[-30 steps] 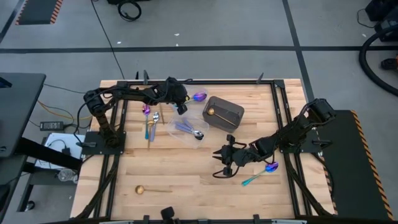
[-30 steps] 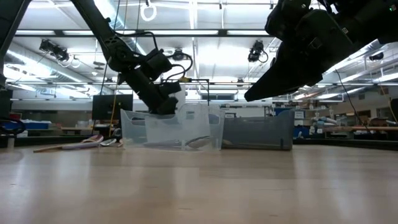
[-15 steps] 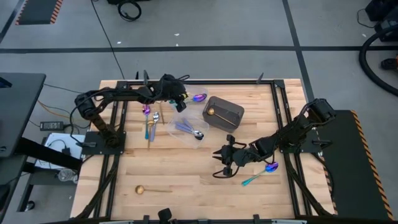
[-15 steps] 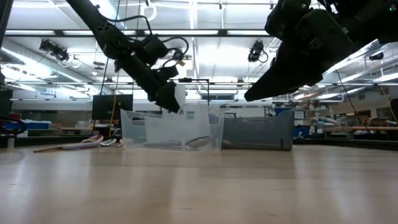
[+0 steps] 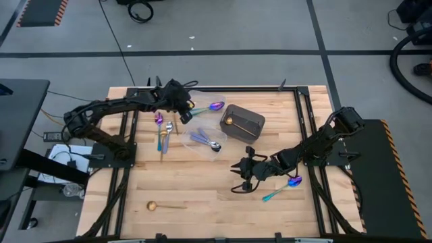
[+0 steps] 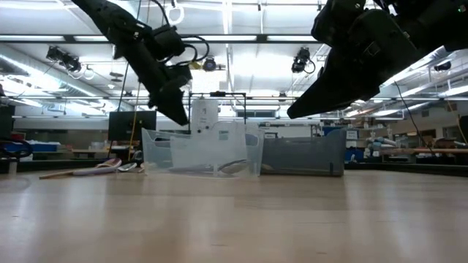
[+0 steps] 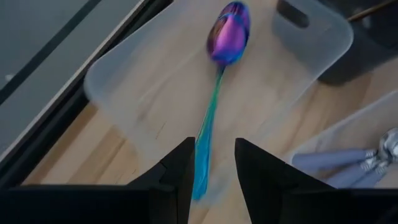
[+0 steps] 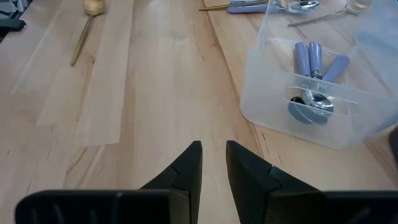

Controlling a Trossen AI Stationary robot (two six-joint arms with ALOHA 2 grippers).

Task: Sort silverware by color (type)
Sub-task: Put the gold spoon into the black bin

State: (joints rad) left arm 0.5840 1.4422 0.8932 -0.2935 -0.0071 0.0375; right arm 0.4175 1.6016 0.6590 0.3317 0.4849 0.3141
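The wooden table (image 5: 202, 182) carries everything, and the dark rectangular bin (image 5: 243, 123) near its far middle serves as the marker for the rest. A gold spoon (image 5: 229, 121) lies inside that bin. The left gripper (image 5: 183, 113) hangs above the table just left of the bin, over the near-left end of a clear shallow tub (image 7: 155, 81); its jaws stand slightly apart with nothing between them. In that tub, just left of the bin's far corner, lies an iridescent purple-blue spoon (image 7: 219, 68) with a teal handle, its bowl toward the bin. The right gripper (image 5: 241, 177) hovers over bare wood well nearer than the bin, fingers parted by a narrow gap and empty. A second clear tub (image 8: 311, 93), touching or just beside the bin's near-left side, holds the lavender-handled silver spoons (image 8: 314, 78). Farther left of the bin, loose spoons (image 5: 163, 129) lie together on the table. Another iridescent teal-handled spoon (image 5: 285, 187) lies near the right gripper, right of and nearer than the bin. A lone gold spoon (image 5: 164, 205) rests far from the bin, toward the near-left corner.
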